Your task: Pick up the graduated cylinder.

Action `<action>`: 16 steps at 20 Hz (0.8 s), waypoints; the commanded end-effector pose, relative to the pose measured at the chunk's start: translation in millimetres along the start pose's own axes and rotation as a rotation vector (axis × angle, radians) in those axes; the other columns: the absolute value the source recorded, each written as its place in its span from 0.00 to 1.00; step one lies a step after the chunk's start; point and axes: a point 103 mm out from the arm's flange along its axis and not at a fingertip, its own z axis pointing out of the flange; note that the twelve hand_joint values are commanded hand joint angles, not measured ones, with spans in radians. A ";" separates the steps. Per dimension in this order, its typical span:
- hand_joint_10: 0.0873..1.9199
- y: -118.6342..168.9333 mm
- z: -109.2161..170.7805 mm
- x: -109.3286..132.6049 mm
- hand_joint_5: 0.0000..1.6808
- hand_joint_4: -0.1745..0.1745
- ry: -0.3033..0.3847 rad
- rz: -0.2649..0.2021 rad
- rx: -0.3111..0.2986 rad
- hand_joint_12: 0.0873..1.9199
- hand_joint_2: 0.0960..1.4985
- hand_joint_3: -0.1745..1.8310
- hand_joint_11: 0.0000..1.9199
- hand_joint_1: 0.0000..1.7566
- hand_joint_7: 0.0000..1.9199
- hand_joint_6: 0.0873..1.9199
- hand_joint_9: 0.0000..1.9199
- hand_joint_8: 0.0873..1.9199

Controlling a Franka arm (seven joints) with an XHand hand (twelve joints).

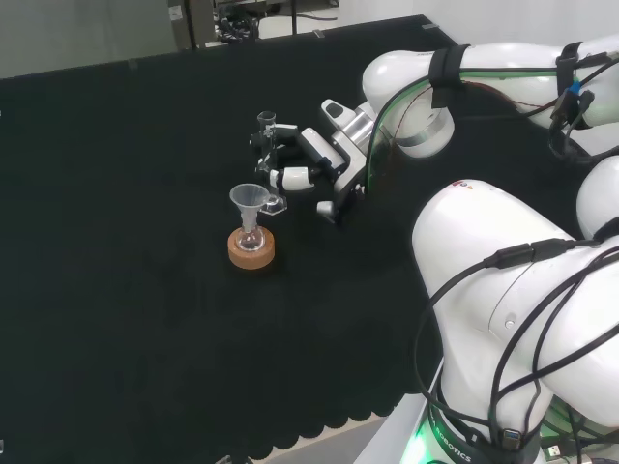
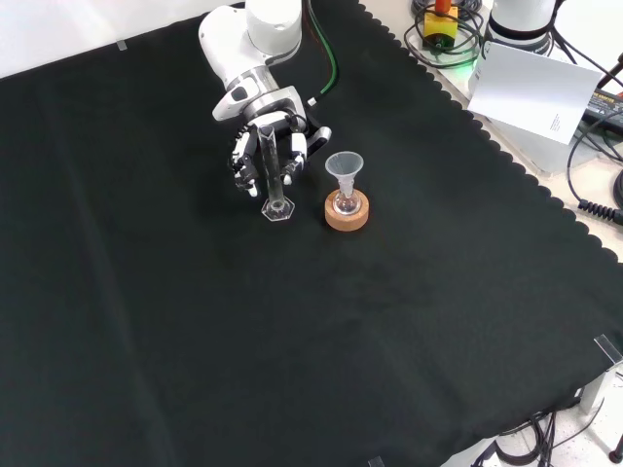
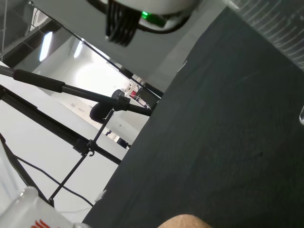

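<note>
The graduated cylinder (image 1: 268, 145) is a slim clear tube on a hexagonal foot (image 1: 274, 204). It stands upright on the black cloth. In the front view the cylinder (image 2: 271, 173) rises in front of the hand (image 2: 261, 136), and its foot (image 2: 277, 210) looks to be resting on the cloth. The black and white hand (image 1: 324, 164) reaches in from the right in the head view, with its fingers (image 1: 290, 177) curled round the tube. A clear, finely ribbed wall that may be the cylinder (image 3: 278, 23) is close in the wrist view.
A small flask with a clear funnel (image 1: 249, 200) sits on a cork ring (image 1: 251, 250), close beside the cylinder's foot. The same cork ring (image 2: 347, 213) lies just right of the foot in the front view. The cloth's scalloped edge (image 2: 506, 161) runs down the right.
</note>
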 end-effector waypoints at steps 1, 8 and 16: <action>0.06 -0.3 1.5 -0.7 0.46 0.50 -0.005 0.003 -0.005 0.45 0.47 0.36 0.54 0.62 0.42 0.29 0.59 0.29; 0.05 -0.5 -1.3 0.5 0.52 0.49 -0.023 0.005 -0.020 0.42 0.53 0.36 0.58 0.63 0.47 0.26 0.62 0.28; 0.00 2.3 -15.3 15.3 0.61 0.21 -0.263 0.027 0.017 0.33 0.71 0.09 0.73 0.65 0.63 0.46 0.74 0.18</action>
